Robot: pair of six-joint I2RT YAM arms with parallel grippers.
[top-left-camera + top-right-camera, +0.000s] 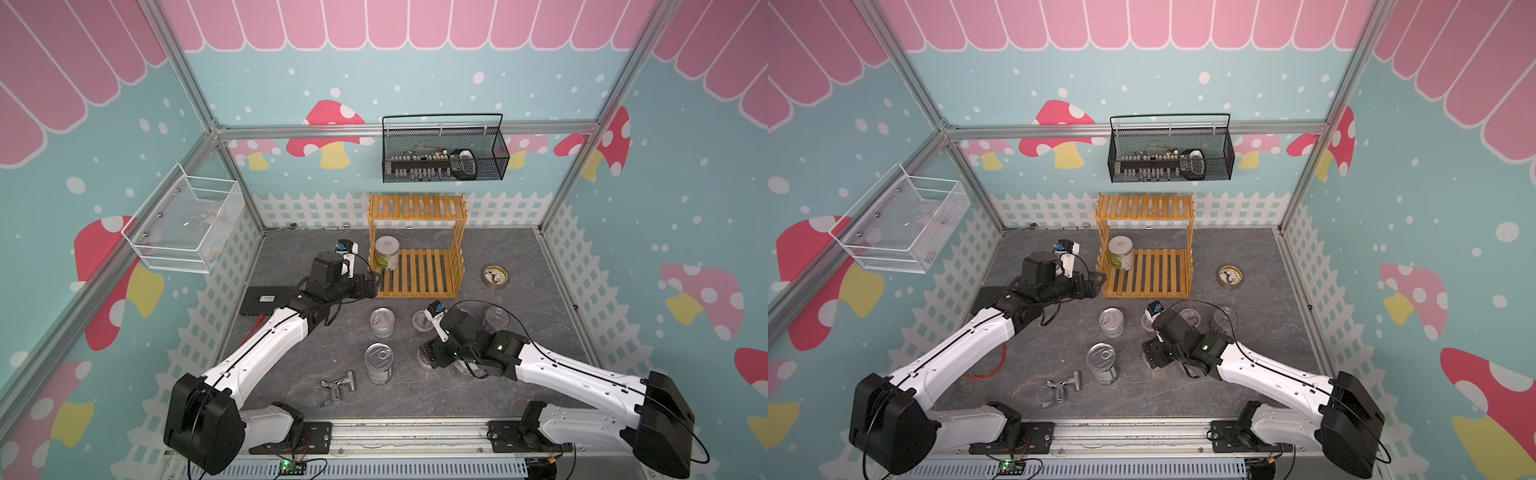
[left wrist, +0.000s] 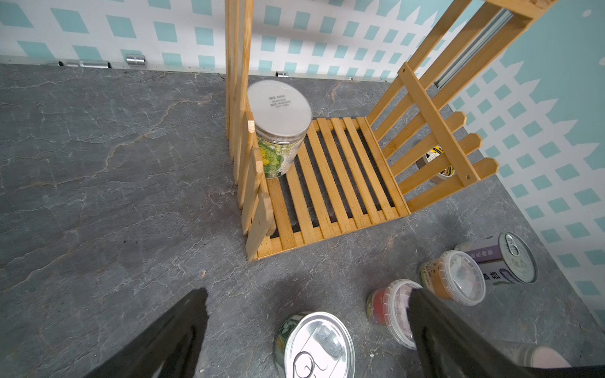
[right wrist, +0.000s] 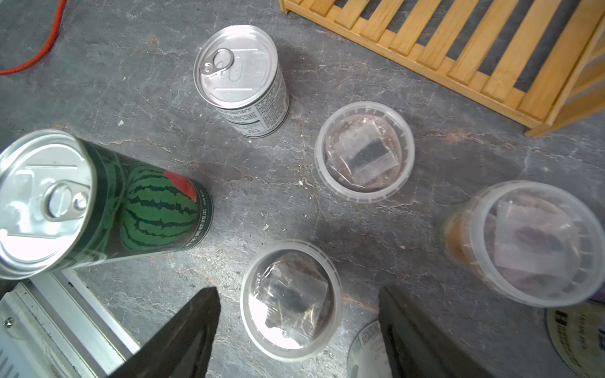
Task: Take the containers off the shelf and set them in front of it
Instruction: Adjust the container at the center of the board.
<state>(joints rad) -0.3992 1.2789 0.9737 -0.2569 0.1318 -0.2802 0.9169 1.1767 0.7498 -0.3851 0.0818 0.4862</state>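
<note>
- Nearest the robot, a metal faucet piece (image 1: pixel 338 384) lies on the grey worktop (image 1: pixel 399 399). Beside it a tall can (image 1: pixel 379 362) with a watermelon label stands upright.
- To the right of that can, the right gripper (image 3: pixel 298 293) hovers over a clear jar (image 3: pixel 291 299). Its fingers are spread wide, with a gap showing on each side of the jar, so it holds nothing.
- Just beyond, a short can (image 1: pixel 382 322) and a second clear jar (image 1: pixel 420 322) stand upright in front of the shelf. More containers are partly hidden under the right arm.
- Further back, the left gripper (image 2: pixel 306 306) sits just beside the front left corner of the shelf (image 1: pixel 419 274). Its fingers are wide and empty, and it faces the lower tier.
- A white-lidded jar (image 2: pixel 280 124) is the only container on the shelf. It stands upright at the back of the lower tier, against the left slatted side. The top tier is bare.
- A tape roll (image 1: pixel 495 275) lies flat on the worktop to the right of the shelf. A black wire basket (image 1: pixel 444 153) hangs on the back wall.
- The task looks nearly finished, and fetching this last jar appears to be the step in hand. The left gripper would need to enter through the open front and straddle the jar. The side slats leave the outer finger little room. The jar would then go to a free spot among the others.
</note>
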